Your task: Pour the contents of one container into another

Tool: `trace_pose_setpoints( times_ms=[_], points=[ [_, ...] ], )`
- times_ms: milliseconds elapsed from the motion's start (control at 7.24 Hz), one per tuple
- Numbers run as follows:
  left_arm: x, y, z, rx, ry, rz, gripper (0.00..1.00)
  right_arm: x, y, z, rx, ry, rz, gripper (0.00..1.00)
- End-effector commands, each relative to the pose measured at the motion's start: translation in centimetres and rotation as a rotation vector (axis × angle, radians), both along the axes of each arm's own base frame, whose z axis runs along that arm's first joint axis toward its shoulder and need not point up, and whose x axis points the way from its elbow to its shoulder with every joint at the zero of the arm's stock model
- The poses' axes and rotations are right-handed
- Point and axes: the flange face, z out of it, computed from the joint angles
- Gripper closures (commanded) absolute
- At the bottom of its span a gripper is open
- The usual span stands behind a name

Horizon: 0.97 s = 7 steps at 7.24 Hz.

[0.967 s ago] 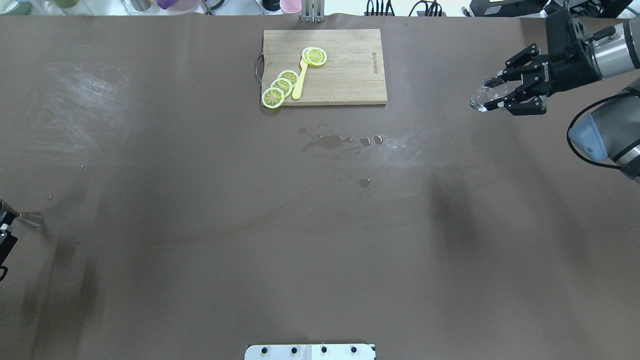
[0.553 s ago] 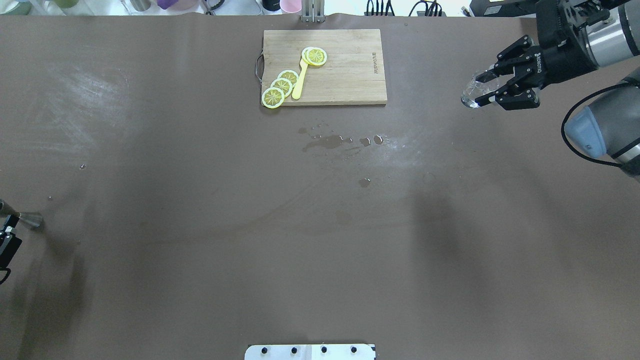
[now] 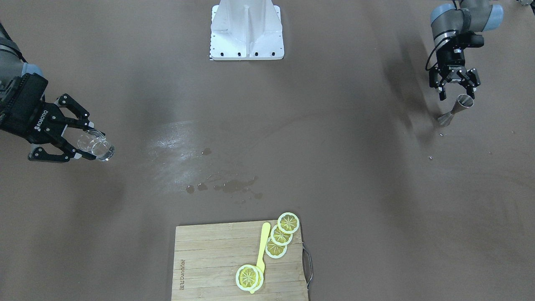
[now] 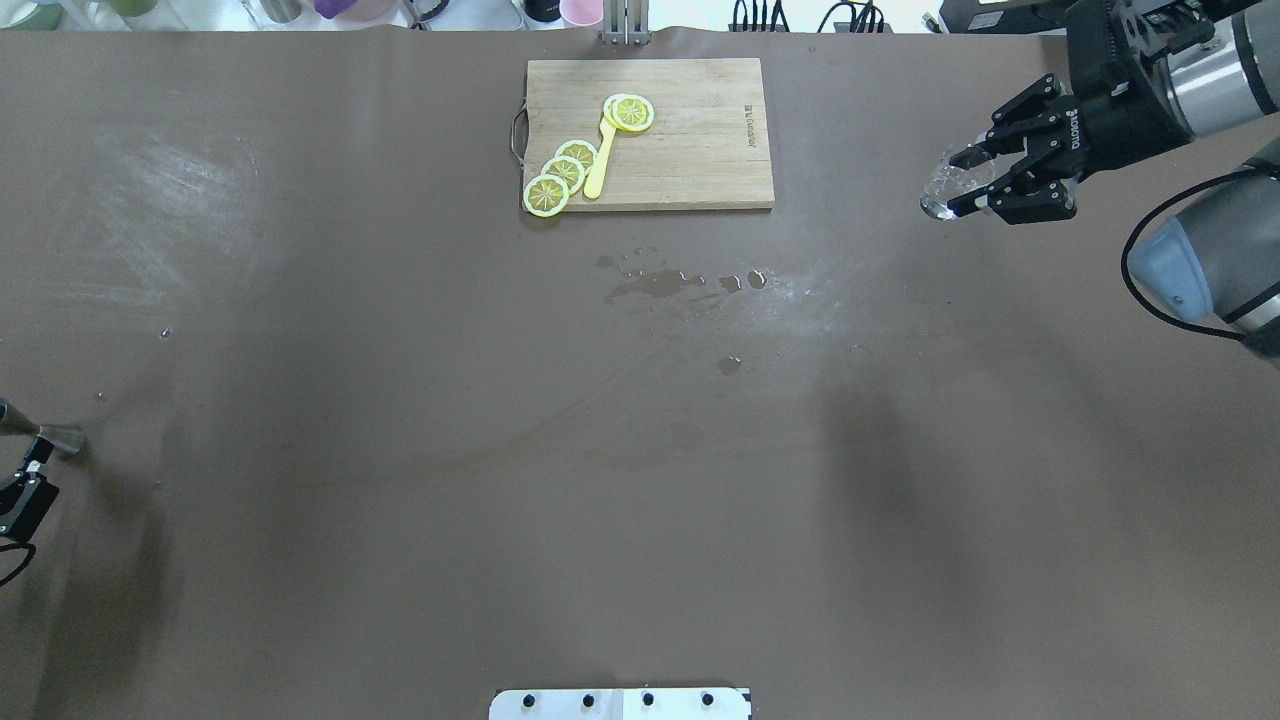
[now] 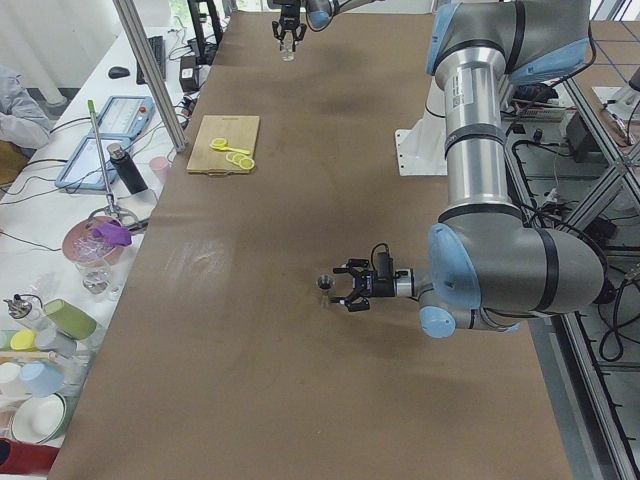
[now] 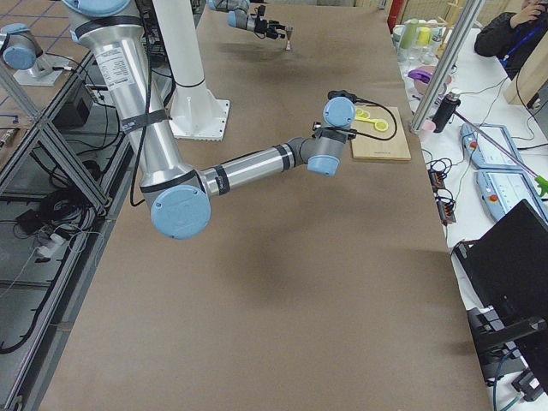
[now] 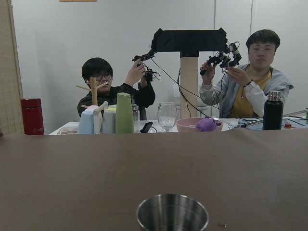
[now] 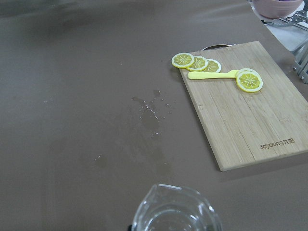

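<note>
Two containers are seen well apart: the clear glass (image 4: 945, 186) is clamped in the right gripper (image 4: 972, 184), raised over the table's right end, while the metal jigger (image 3: 455, 108) is stood upright just ahead of the nearer left gripper (image 3: 457, 94), whose jaws are spread.

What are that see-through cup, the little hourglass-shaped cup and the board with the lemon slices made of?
Clear cup: looks like glass, though clear plastic is possible; fully see-through with bright glints.
Hourglass cup: metal, probably brushed steel; grey with a dull sheen.
Board: pale wood or bamboo, with visible strip grain.
</note>
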Motion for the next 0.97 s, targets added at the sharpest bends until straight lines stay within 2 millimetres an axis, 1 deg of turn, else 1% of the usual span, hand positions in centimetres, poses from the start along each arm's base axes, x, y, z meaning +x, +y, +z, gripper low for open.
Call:
trace_pose_setpoints(
  times_ms=[0, 138, 276, 691, 829],
  points=[
    [0.2, 0.1, 1.0, -0.017, 0.033, 0.001, 0.02, 0.3, 0.0, -0.1, 0.002, -0.003, -0.001, 1.00],
    [0.1, 0.1, 1.1, -0.023, 0.096, -0.009, 0.02, 0.2, 0.0, 0.0, 0.000, -0.002, -0.004, 1.00],
    [0.0, 0.0, 1.6, -0.026, 0.063, -0.012, 0.02, 0.2, 0.0, 0.0, 0.000, -0.002, -0.004, 1.00],
    [0.5, 0.1, 2.2, -0.057, 0.019, 0.003, 0.02, 0.0, 0.1, -0.1, 0.002, -0.003, -0.006, 1.00],
    [1.2, 0.2, 2.5, -0.066, -0.025, 0.005, 0.03, 0.0, 0.1, -0.1, 0.003, -0.003, -0.006, 1.00]
  ],
)
